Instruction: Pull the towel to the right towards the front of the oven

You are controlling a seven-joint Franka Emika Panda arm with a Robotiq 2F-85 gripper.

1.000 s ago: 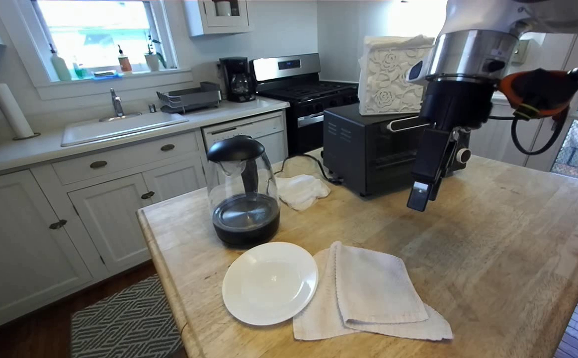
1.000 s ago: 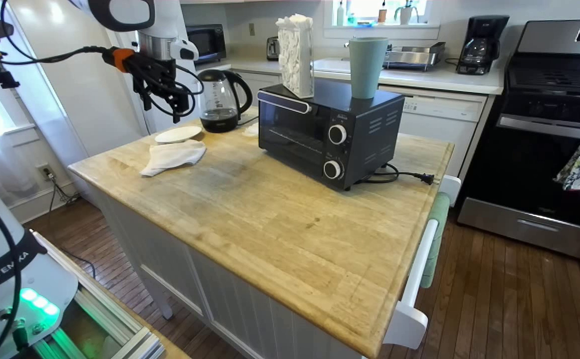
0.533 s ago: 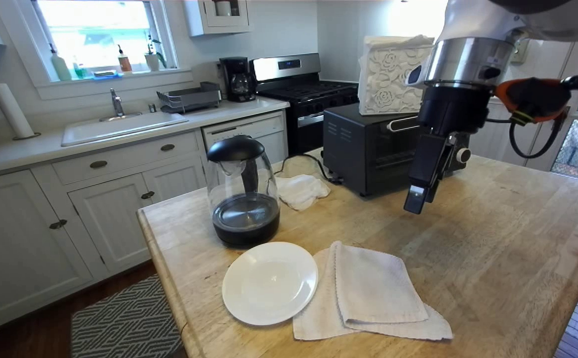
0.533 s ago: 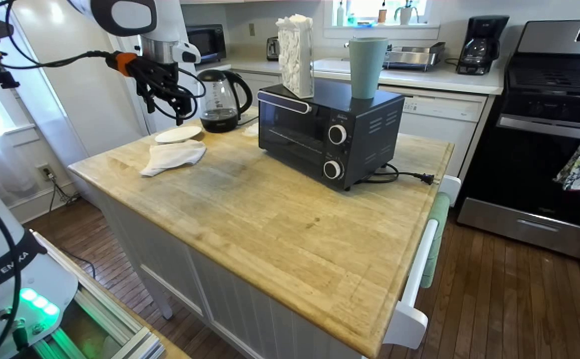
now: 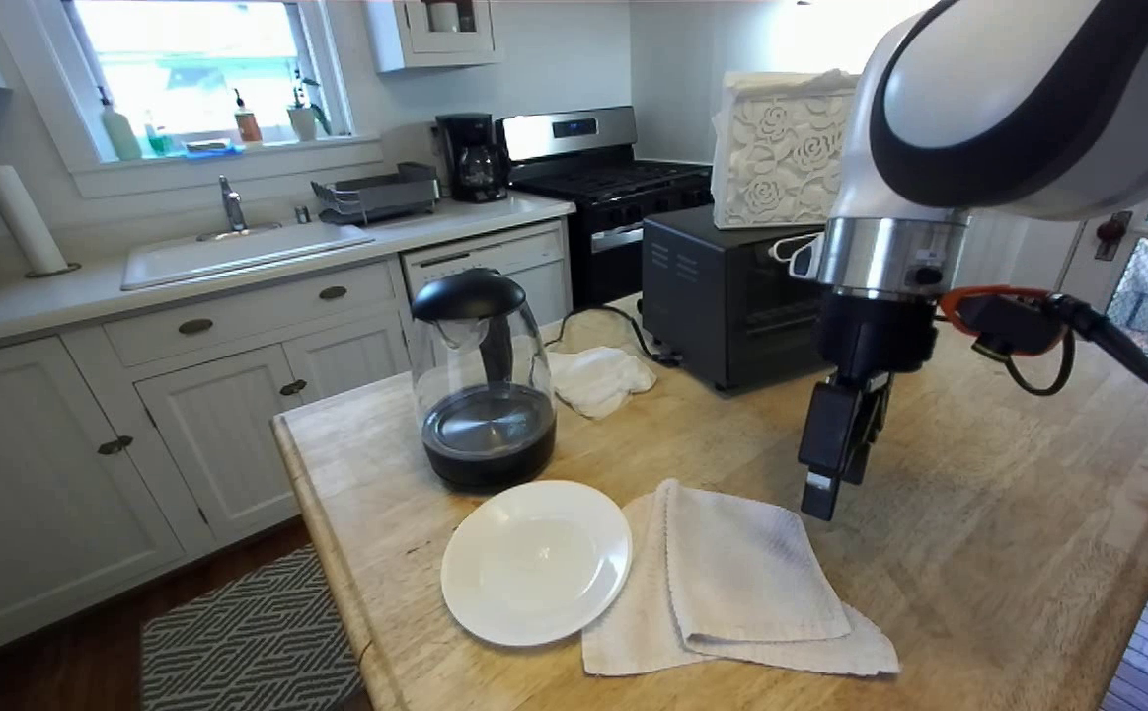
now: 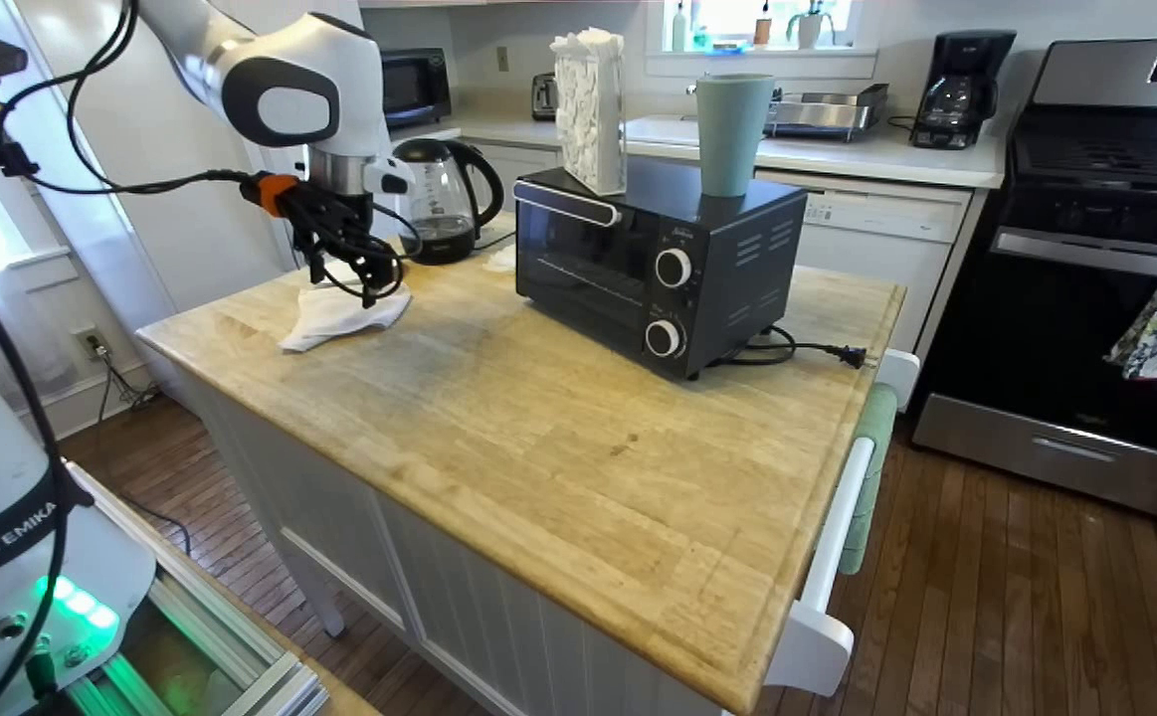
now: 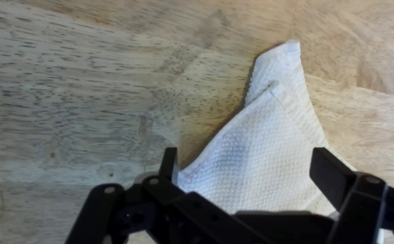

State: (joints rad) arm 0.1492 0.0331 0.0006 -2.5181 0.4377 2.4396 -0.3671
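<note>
A pale beige folded towel (image 5: pixel 761 573) lies on the wooden table, touching or under the edge of a white plate. It also shows in an exterior view (image 6: pixel 339 316), partly behind the gripper. In the wrist view the towel (image 7: pixel 271 142) lies beneath and between the fingers. My gripper (image 7: pixel 246 161) is open and empty. In an exterior view the gripper (image 5: pixel 836 486) hangs above the table near the towel's right edge, apart from it. The black toaster oven (image 6: pixel 578 259) stands on the table; its front door with handle is partly hidden by the arm in an exterior view (image 5: pixel 707 301).
The white plate (image 5: pixel 536 563) lies left of the towel. A glass kettle (image 5: pixel 487 395) stands behind the plate. A crumpled white cloth (image 5: pixel 598 380) lies near the oven. A napkin holder (image 6: pixel 593 114) and a green cup (image 6: pixel 732 134) stand on the oven.
My gripper has moved down toward the table and closer to the towel. The towel, plate and oven have not moved.
</note>
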